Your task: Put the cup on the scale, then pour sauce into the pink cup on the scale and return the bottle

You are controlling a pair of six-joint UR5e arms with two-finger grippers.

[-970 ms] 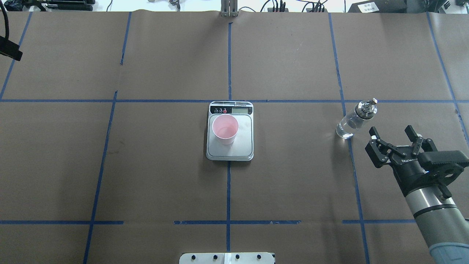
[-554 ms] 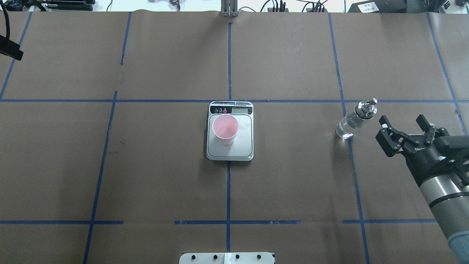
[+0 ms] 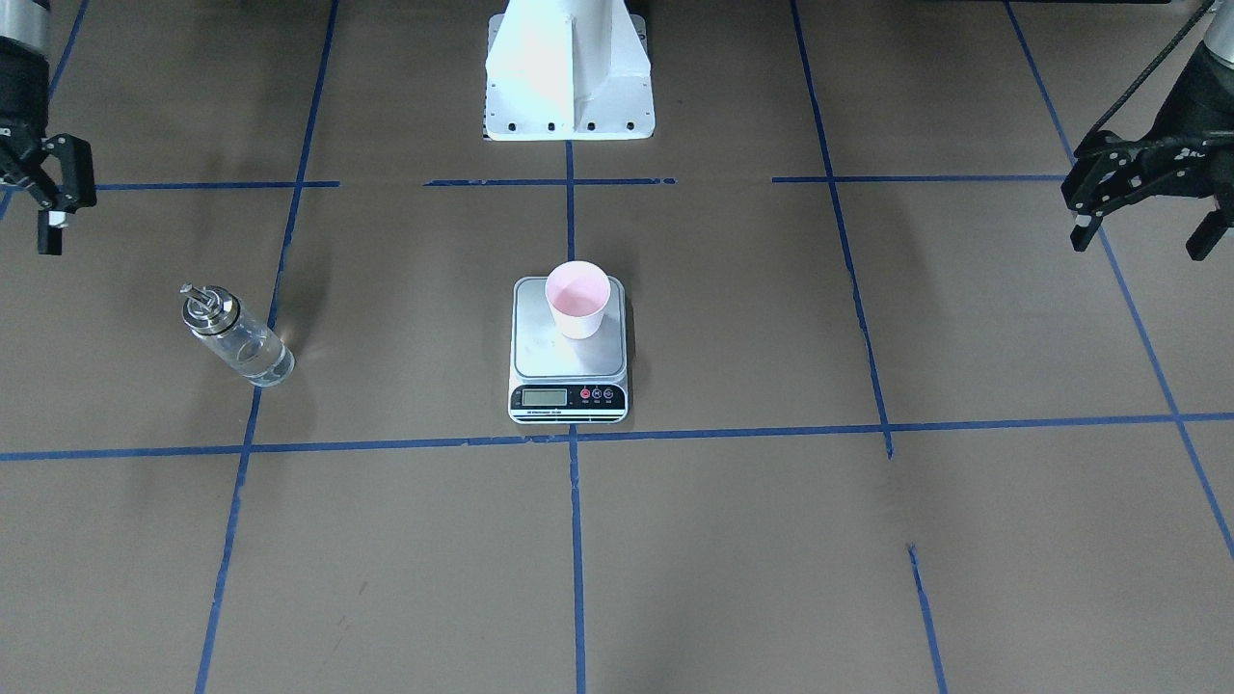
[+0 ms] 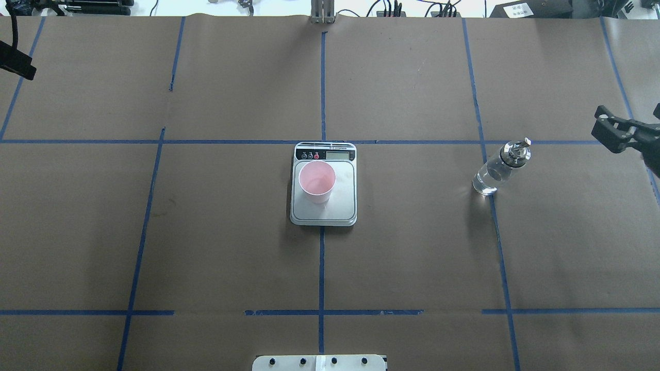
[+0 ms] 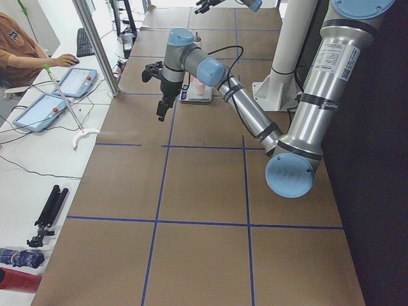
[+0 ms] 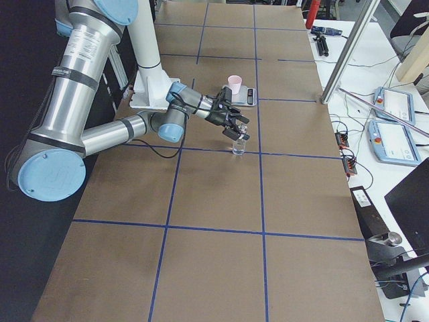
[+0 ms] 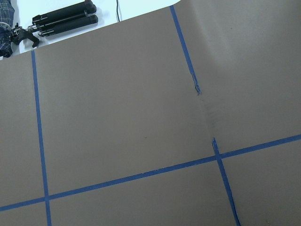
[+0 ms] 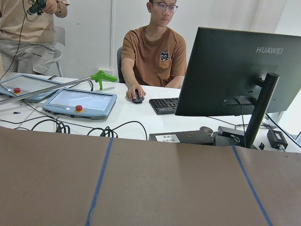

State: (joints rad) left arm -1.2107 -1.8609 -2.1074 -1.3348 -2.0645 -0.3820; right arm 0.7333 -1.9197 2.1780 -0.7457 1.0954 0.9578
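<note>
One step looks done, the cup [image 4: 317, 181] on the scale [image 4: 343, 206] mid-desk, and we judge the right arm's withdrawal comes next: the right gripper [image 4: 629, 112], jaws spread wide and empty like the left gripper [image 3: 1140, 246], is moving away from the upright bottle [image 4: 496, 170] standing well right of the scale.

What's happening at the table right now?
Nothing is being held. The cup stands upright on the scale. The bottle, with clear sauce inside, stands on the table on the robot's right, touched by neither arm. The right gripper is open, out past the bottle; the left gripper is open too, far off on the other side. Whether the cup holds any sauce can't be told.
</note>
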